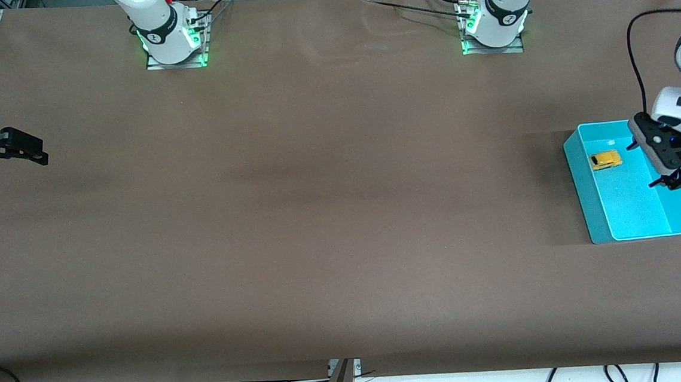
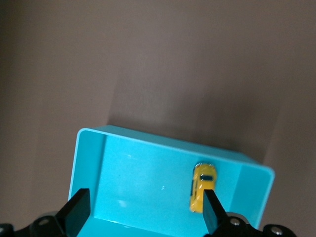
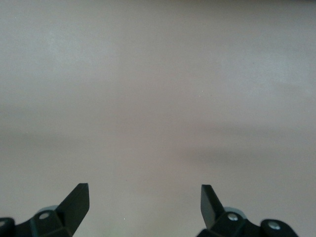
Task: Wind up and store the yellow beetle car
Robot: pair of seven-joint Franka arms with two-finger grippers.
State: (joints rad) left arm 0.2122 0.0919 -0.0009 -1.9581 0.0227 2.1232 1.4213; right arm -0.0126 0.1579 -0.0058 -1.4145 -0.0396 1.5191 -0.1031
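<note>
Both sets of jaws stand wide apart and hold nothing. The left gripper [image 1: 675,181] hangs over the teal bin [image 1: 580,189], which sits on the brown table [image 1: 318,216] at the left arm's end. The yellow beetle car [image 1: 605,160] lies on the bin's floor on its wheels, at about ten o'clock from that gripper in the front view and close to the bin's wall. The right gripper [image 1: 38,152] waits over bare table at the right arm's end.
</note>
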